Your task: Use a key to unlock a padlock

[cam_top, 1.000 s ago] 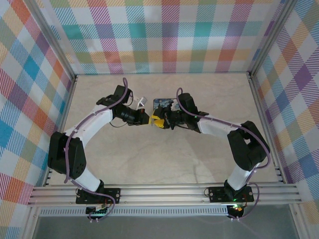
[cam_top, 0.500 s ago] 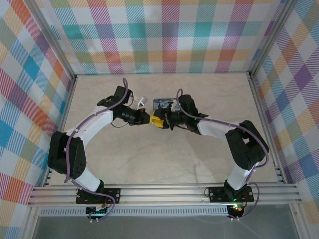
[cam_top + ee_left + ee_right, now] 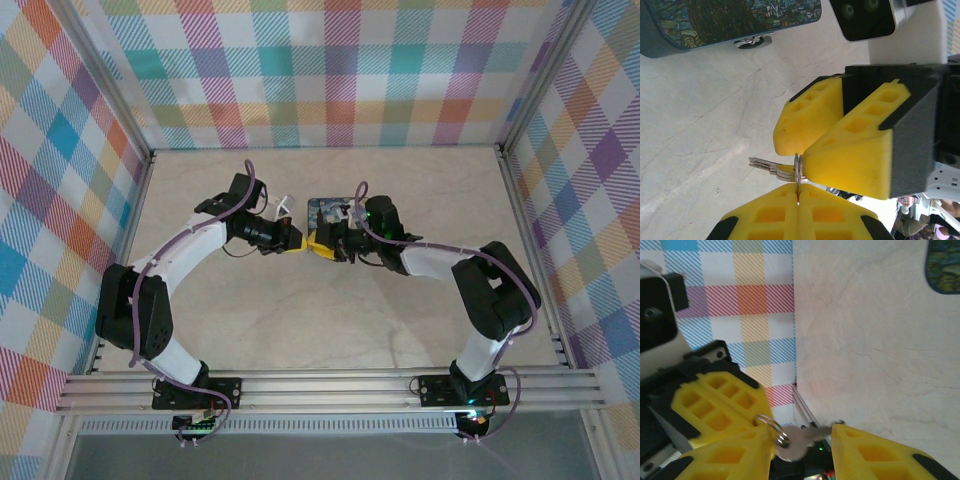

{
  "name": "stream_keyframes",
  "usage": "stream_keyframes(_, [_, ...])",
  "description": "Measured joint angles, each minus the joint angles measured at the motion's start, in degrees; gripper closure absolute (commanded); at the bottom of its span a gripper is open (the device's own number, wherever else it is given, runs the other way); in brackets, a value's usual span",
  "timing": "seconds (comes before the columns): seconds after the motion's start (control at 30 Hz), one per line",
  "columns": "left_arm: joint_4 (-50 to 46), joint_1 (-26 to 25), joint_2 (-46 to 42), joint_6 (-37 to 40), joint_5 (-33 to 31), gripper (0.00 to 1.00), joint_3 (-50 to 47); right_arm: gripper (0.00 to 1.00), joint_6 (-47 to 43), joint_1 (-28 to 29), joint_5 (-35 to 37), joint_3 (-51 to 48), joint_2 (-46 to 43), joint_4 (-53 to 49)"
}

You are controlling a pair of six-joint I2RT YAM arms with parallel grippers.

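Two robot arms (image 3: 190, 245), a left gripper (image 3: 297, 241) and right gripper (image 3: 326, 247), one key ring (image 3: 798, 170) beside one painting-print box (image 3: 323, 208).

You get the whole table (image 3: 300, 310) from above and behind. Your wrist cameras face each other, close, sharing the keys (image 3: 771, 167).

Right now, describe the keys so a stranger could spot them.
Start at the dark-blue picture box mid-table. Beside it, both arms' yellow fingers meet. Between them, the left gripper pinches a ring of silver keys: flat metal among chunky yellow.
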Motion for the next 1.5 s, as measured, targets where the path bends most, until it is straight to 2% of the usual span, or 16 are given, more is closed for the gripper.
stream_keyframes(0.17, [0.2,0.2,0.0,-1.5,1.3,1.00,0.1,0.62,-10.1,-0.6,-1.1,-0.6,-2.8,-4.5])
stream_keyframes(0.4, [-1.3,0.2,1.3,-1.9,2.6,1.00,2.6,0.57,-33.1,-0.5,0.7,-0.1,-10.9,-14.9])
stream_keyframes(0.57, [-2.1,0.2,1.7,-1.9,3.4,1.00,4.3,0.51,-47.0,0.5,3.4,3.4,-11.3,-23.0])
stream_keyframes(0.67, [-3.1,0.2,2.0,-1.9,3.6,1.00,5.1,0.48,-52.3,1.4,5.3,4.3,-11.3,-25.7])
stream_keyframes(0.9, [-5.0,0.2,2.8,-1.9,3.6,1.00,6.3,0.46,-59.7,3.1,10.2,6.3,-9.7,-28.7])
stream_keyframes(1.2, [-6.7,0.1,3.3,-0.8,4.0,1.00,7.2,0.54,-62.8,3.8,14.6,8.8,-7.4,-28.9])
stream_keyframes(1.5, [-8.7,-0.1,3.3,0.9,4.8,1.00,7.7,0.59,-64.7,3.8,16.2,9.9,-6.9,-28.9])
